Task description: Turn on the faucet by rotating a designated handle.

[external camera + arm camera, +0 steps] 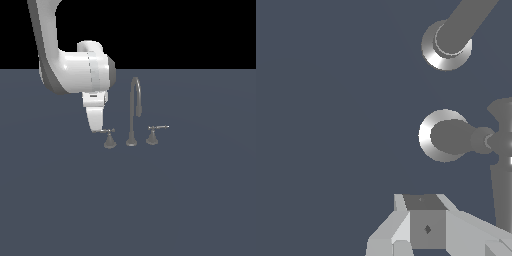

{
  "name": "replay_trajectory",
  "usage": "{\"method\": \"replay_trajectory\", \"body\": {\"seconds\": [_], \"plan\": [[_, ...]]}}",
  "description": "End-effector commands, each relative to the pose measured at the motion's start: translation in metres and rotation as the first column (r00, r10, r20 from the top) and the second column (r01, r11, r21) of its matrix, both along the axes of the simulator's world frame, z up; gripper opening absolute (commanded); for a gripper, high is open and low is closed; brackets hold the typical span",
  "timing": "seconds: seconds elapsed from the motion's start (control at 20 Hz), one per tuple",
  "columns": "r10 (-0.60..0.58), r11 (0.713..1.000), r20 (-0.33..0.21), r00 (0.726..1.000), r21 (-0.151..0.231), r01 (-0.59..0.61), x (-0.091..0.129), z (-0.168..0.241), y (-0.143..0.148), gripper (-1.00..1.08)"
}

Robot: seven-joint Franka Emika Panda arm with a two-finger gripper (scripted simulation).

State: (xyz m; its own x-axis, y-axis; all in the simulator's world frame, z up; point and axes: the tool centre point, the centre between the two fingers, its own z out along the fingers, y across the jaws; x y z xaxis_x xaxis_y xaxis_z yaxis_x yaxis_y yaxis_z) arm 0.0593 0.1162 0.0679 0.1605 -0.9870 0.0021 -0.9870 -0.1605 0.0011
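Fingers [98,131], their spread not discernible, hang at the lever end of the handle [108,131], apparently placed to push it round. Whether they touch it cannot be told. Beyond, the faucet [134,107] stands on the worktop [175,200], handle at the exterior view's left.

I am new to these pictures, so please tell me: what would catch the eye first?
The big white robot arm stands out first, reaching down at the exterior view's left. Its hand hangs right at the lever of the nearer handle. Beside it rises the thin gooseneck spout of the small grey faucet, alone on a dark floor.
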Motion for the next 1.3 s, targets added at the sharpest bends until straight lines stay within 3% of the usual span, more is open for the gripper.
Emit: {"method": "replay_trajectory", "body": {"seconds": [0.0,0.3,0.9,1.0,1.25], "plan": [[-0.011,1.0,0.001,1.0,0.001,0.011,0.003,-0.003,-0.001,-1.0],[-0.013,1.0,0.0,1.0,0.001,0.013,0.003,-0.003,-0.001,-1.0],[-0.013,1.0,0.001,1.0,0.002,0.013,-0.034,-0.003,0.01,-1.0],[-0.012,1.0,0.013,1.0,0.006,0.012,-0.026,0.0,0.011,-1.0],[-0.013,1.0,0.01,1.0,0.005,0.013,-0.041,-0.001,0.005,-1.0]]}}
